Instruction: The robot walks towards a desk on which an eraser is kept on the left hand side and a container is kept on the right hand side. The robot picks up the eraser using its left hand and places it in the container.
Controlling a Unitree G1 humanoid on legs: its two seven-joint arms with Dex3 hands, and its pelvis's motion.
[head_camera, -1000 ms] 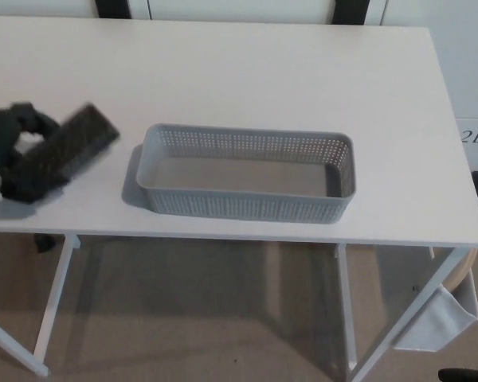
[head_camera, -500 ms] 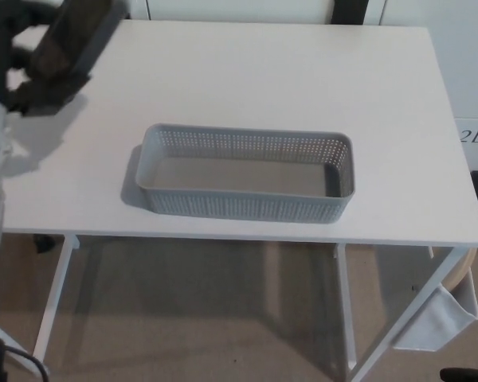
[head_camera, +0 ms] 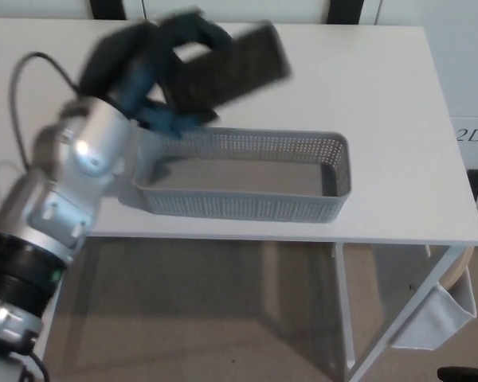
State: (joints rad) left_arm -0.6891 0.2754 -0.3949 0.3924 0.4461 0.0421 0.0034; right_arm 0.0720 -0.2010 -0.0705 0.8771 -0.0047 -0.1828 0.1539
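a white surface point(head_camera: 366, 87) on white legs stands over a beige floor; at the right edge a partly cut-off label reads "2d" point(head_camera: 472, 135). the left robot hand point(head_camera: 155, 60), motion-blurred, is clamped around the dark eraser point(head_camera: 227, 68), held above the far left end of the grey perforated container point(head_camera: 247, 203). the right robot hand is mostly out of frame, its tip showing at the bottom right corner

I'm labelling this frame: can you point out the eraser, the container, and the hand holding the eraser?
eraser point(head_camera: 237, 68), head view, middle of its dark flat face.
container point(head_camera: 247, 205), head view, near perforated wall.
left hand point(head_camera: 171, 56), head view, fingers wrapped on the eraser's end.
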